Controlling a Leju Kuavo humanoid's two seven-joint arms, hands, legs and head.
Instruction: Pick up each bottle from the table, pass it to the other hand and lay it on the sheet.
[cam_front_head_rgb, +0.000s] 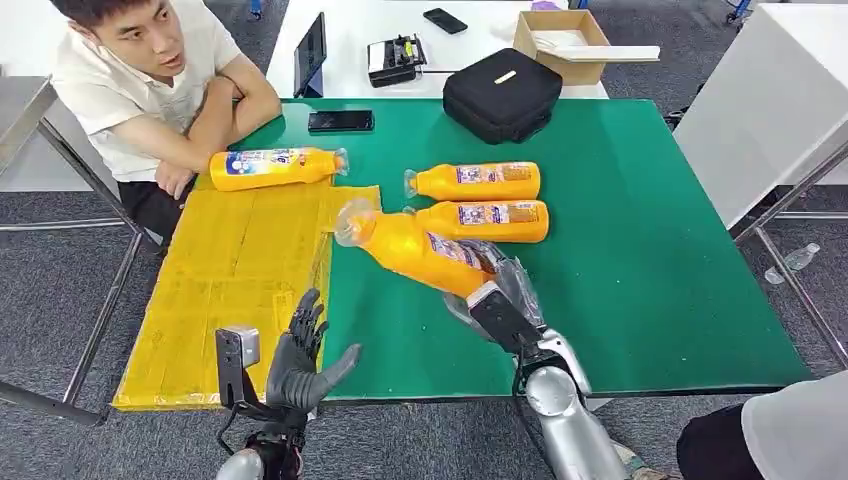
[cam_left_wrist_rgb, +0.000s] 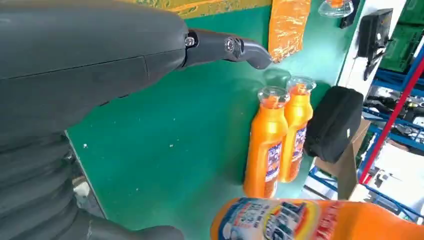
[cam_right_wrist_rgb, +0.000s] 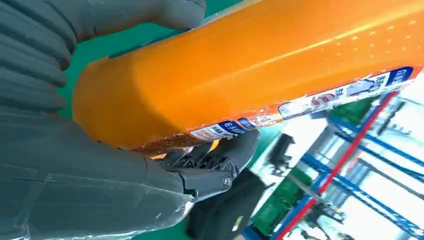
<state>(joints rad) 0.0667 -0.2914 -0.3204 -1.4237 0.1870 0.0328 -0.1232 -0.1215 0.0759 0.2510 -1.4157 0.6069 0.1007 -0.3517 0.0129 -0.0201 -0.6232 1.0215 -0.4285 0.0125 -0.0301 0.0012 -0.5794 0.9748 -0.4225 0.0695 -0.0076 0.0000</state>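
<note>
My right hand (cam_front_head_rgb: 497, 290) grips the lower end of an orange bottle (cam_front_head_rgb: 415, 248), lifted off the green table (cam_front_head_rgb: 640, 280) and tilted, its clear cap toward the yellow sheet (cam_front_head_rgb: 235, 270). The right wrist view has that held bottle (cam_right_wrist_rgb: 250, 65) close up with my fingers (cam_right_wrist_rgb: 210, 165) wrapped under it. My left hand (cam_front_head_rgb: 300, 352) hovers open by the table's front edge, palm turned inward, left of the held bottle. Two more orange bottles (cam_front_head_rgb: 478, 181) (cam_front_head_rgb: 485, 220) lie side by side mid-table, the same pair of bottles (cam_left_wrist_rgb: 280, 140) in the left wrist view. Another bottle (cam_front_head_rgb: 272, 167) lies at the sheet's far end.
A person sits at the far left corner, arms folded on the table edge. A black phone (cam_front_head_rgb: 340, 121) and a black bag (cam_front_head_rgb: 502, 94) lie along the table's far edge. A white table behind carries a tablet, a device and a cardboard box (cam_front_head_rgb: 560, 40).
</note>
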